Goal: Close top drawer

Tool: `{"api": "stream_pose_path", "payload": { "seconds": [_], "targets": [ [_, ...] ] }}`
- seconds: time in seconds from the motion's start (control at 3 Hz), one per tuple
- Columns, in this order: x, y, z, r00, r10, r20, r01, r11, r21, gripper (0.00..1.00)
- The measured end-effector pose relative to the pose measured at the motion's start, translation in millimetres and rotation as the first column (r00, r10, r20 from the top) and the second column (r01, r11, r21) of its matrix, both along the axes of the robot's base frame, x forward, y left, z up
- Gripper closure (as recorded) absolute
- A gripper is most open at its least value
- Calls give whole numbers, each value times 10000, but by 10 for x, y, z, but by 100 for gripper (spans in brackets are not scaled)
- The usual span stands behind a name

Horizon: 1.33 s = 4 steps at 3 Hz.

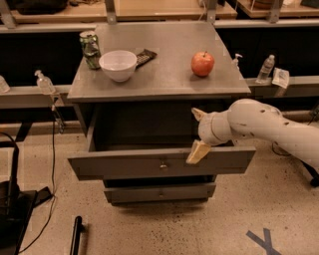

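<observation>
Grey counter [169, 74] holds a white round bowl [118, 64] and a red apple [203, 63]. Matte grey top drawer [124, 167] stands pulled out beneath. Beige-fingered end effector [198, 133] is released, fingers spread, at the front panel's top edge.

On cabinet top [164, 82]: green can [90, 49], white bowl [118, 64], dark pkt [145, 56], red apple [203, 63].

You're looking at a robotics lab or test bay: a grey cabinet [164, 77] stands on a speckled hard floor [149, 229] marked with a blue tape X [262, 241]. Loose cables [53, 149] trail beside it, and long workbenches [149, 9] run behind, with pump bottles [45, 82] on a lower ledge. Your gripper [192, 135] hangs at the open top drawer [124, 167], fingers spread.
</observation>
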<state>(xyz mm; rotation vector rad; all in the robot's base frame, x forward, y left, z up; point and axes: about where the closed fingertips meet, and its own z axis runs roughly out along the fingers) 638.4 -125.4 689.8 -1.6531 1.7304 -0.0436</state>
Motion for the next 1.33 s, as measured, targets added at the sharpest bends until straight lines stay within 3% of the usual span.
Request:
{"api": "stream_pose_path", "payload": {
  "seconds": [0.33,0.67,1.33],
  "targets": [
    [149,11,25,9999,-102,37,102,9999,49,0],
    [572,-62,80,9984,-560,23,559,9977,397,0],
    [708,-97,55,9974,-710,-124,718,9943,793,0]
  ]
}}
